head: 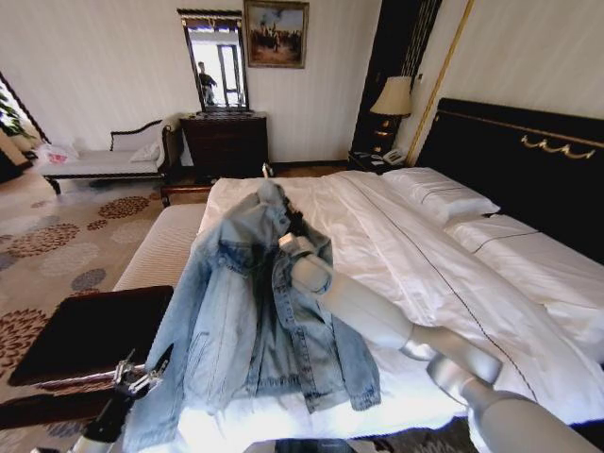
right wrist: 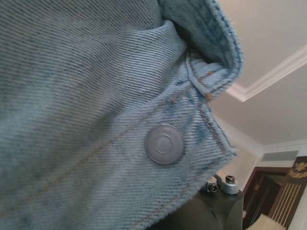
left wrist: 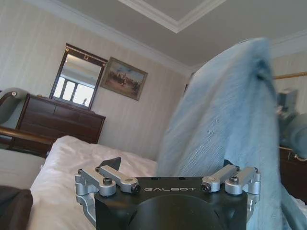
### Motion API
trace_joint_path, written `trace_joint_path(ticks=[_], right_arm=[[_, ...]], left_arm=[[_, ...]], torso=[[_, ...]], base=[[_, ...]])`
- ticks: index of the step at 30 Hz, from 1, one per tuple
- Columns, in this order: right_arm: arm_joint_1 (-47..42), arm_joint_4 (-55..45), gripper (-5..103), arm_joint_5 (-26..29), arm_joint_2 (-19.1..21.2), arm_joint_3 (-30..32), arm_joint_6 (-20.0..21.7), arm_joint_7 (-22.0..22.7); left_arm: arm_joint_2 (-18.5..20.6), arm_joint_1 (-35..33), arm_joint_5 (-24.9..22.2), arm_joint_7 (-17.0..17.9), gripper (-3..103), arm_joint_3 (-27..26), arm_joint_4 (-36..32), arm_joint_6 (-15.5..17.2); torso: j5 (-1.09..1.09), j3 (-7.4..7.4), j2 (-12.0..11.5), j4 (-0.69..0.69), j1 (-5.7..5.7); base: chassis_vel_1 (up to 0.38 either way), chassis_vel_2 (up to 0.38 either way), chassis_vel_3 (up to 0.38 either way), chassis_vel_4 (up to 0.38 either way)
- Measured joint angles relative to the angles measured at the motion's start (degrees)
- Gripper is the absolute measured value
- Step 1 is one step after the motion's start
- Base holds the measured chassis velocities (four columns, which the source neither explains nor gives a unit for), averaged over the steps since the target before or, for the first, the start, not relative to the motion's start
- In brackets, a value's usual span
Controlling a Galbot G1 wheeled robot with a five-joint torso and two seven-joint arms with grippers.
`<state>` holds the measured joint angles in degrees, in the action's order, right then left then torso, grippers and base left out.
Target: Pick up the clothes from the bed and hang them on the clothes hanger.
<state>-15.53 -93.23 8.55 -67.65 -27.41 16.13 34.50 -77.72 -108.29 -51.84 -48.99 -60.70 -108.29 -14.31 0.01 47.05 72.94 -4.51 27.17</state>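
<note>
Holding the jacket (head: 255, 302) up over the foot end of the bed (head: 396, 245) with the right arm (head: 377, 316), most likely so that the cloth drops straight and comes free of the white cover. Carrying it from the top, near the collar, with the sleeves and hem hanging down and the hem reaching the foot edge of the bed. Right gripper (right wrist: 224, 186) tucked under the denim by a round metal button (right wrist: 164, 144); clamped on the cloth. Waiting low beside the foot corner of the bed with the left gripper (head: 142, 370), fingers (left wrist: 112, 163) spread apart and holding nothing, just next to a loose sleeve, maybe ready to help. Soft, floppy cloth: pale blue, faded, with fine slanted lines in the weave, thick stitched seams and a frayed edge. Smooth, puffy and white on the bed cover, with flat pillows (head: 444, 193) at the head end by a tall black headboard (head: 528, 156).
</note>
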Motion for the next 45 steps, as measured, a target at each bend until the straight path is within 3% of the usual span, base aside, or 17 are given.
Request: trace_joint_path(ticks=[4,5,13,17,22,28,37,41,42,43,45], right_arm=[[1.04,-3.77,21,1.63,3.52,1.76,-0.54,0.3],[1.89,-6.59,21,2.07,6.12,3.03,-0.91,0.63],[2.89,-13.67,21,2.74,11.99,6.69,-0.73,1.06],[3.8,-17.74,21,5.0,15.38,8.96,-0.31,1.22],[5.43,-26.43,21,11.4,22.52,12.77,0.41,1.27],[4.4,-31.25,20,15.74,27.05,16.37,0.47,1.13],[-2.4,-36.49,20,16.32,31.97,24.59,0.27,0.85],[-7.16,-39.24,20,17.79,34.24,28.02,-0.03,0.74],[-7.36,-39.39,20,18.04,34.08,28.15,-0.15,0.63],[-7.61,-39.66,20,18.67,33.87,28.43,-0.28,0.37],[-7.95,-39.9,20,19.03,33.92,28.69,-0.31,0.34]], left_arm=[[-0.07,-0.06,-0.02,0.22,100,-0.31,-0.88,0.15],[-0.12,-0.06,-0.02,0.34,100,-0.35,-1.42,0.27],[-0.37,-0.07,0.01,0.74,100,-0.37,-2.65,0.55],[-0.48,-0.05,-0.05,0.97,100,-0.25,-3.29,0.91],[-0.38,0.58,-0.05,1.2,100,0.23,-4.25,1.58],[0.24,0.84,-0.05,1.2,100,0.53,-5.42,2.39],[0.57,0.62,2.07,2.02,100,0.91,-6.62,1.17],[0.1,0.27,3.35,5.09,100,-0.41,-7.86,-0.69],[-0.41,-0.18,3.57,5.93,100,-1.28,-8.41,-1.23],[-1.16,-0.96,4.41,7.45,100,-3.01,-9.58,-2.22],[-1.3,-1.09,4.96,8.11,100,-3.69,-10.13,-2.61]], torso=[[0.01,0.0,0.0,-0.01,0.0],[0.01,0.0,0.0,0.0,0.0],[0.01,0.0,-0.01,0.0,0.0],[0.01,0.0,0.0,0.0,0.0],[-0.01,0.0,0.0,-0.01,0.0],[0.0,0.0,0.0,0.0,0.0],[-0.01,0.0,0.0,0.01,0.0],[0.0,-0.01,0.0,-0.06,-0.01],[0.0,-0.01,0.0,-0.05,-0.01],[0.01,0.0,0.0,0.08,-0.01],[-0.01,0.0,0.0,0.09,-0.01]], base=[[0.0,0.0,0.0,0.0],[0.0,0.0,0.0,0.0],[0.0,0.0,0.0,0.0],[0.0,0.0,0.0,0.0],[0.0,0.0,0.0,0.0],[0.0,0.0,0.0,0.0],[0.0,0.0,0.0,0.0],[0.0,0.0,0.0,0.0],[0.0,0.0,0.0,0.0],[0.0,0.0,0.0,0.0],[0.0,0.0,0.0,0.0]])
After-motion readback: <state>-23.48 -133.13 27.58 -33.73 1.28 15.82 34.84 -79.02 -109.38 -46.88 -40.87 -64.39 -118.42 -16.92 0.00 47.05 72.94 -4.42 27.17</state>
